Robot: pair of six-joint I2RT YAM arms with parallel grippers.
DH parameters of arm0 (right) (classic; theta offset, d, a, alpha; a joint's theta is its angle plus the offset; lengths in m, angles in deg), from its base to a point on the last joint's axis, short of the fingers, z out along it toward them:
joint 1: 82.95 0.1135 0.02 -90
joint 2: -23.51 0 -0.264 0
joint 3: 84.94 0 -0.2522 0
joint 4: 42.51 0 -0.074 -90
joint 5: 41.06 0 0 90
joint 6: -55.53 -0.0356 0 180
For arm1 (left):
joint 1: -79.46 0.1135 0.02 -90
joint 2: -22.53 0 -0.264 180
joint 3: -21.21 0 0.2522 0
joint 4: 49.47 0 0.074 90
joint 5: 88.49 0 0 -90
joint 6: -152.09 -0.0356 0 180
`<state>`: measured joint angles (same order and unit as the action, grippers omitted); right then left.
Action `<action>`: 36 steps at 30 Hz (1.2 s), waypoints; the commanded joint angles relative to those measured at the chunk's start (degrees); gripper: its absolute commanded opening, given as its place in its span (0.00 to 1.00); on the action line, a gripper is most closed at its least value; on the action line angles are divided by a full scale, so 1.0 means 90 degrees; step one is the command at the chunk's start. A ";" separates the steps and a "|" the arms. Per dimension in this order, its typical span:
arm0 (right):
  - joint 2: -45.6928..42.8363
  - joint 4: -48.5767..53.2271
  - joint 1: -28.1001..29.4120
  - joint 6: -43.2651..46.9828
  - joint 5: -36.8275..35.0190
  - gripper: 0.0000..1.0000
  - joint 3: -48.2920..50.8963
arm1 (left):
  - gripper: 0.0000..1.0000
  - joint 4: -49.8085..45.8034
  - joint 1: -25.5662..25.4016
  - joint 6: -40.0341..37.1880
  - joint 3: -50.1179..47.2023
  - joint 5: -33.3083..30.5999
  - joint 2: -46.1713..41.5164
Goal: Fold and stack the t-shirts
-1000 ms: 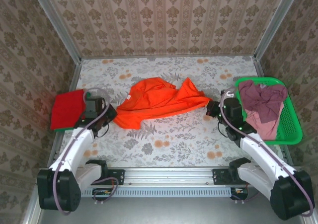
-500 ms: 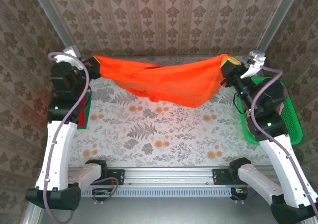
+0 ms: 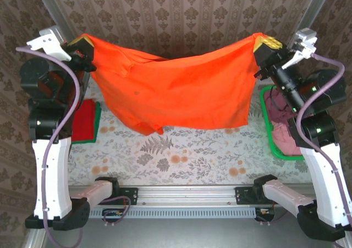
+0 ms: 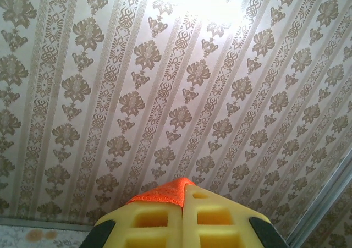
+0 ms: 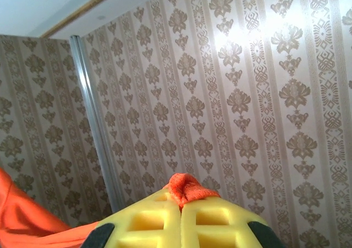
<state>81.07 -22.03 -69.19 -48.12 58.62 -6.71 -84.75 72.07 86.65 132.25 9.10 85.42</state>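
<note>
Now, over the patterned surface (image 3: pixel 181 160), the left jaws and right jaws are each clamping a top corner of the orange t-shirt (image 3: pixel 176 94), which is hanging stretched between them before the papered wall (image 3: pixel 181 17).

1 orange t-shirt (image 3: pixel 176 88) hangs spread from left claw (image 3: pixel 82 40) to right claw (image 3: pixel 263 42); 1 red t-shirt (image 3: pixel 82 121) folded below left; mauve t-shirts (image 3: pixel 286 135) crumpled below right.
</note>
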 commanded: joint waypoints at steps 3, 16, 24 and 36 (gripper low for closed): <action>0.1146 0.0248 -0.0214 0.0197 -0.0163 0.00 -0.0550 | 0.00 -0.0021 0.0135 -0.0271 0.0581 0.0103 0.1123; 0.3635 -0.0504 -0.0833 -0.0653 0.0386 0.00 -0.2561 | 0.00 -0.0133 0.0748 0.0385 0.2978 0.0969 0.3388; 0.3080 -0.0533 -0.1062 -0.0719 0.0273 0.00 -0.2151 | 0.00 -0.0315 0.0822 0.0329 0.3150 0.1051 0.2960; 0.0562 -0.0837 -0.1373 -0.1374 0.0648 0.00 0.4275 | 0.00 0.0845 0.0781 0.1670 -0.4570 0.1185 0.0144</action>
<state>89.15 -30.82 -81.12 -56.34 62.55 20.68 -77.84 79.08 95.20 102.89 18.09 88.62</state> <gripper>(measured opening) 0.046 0.053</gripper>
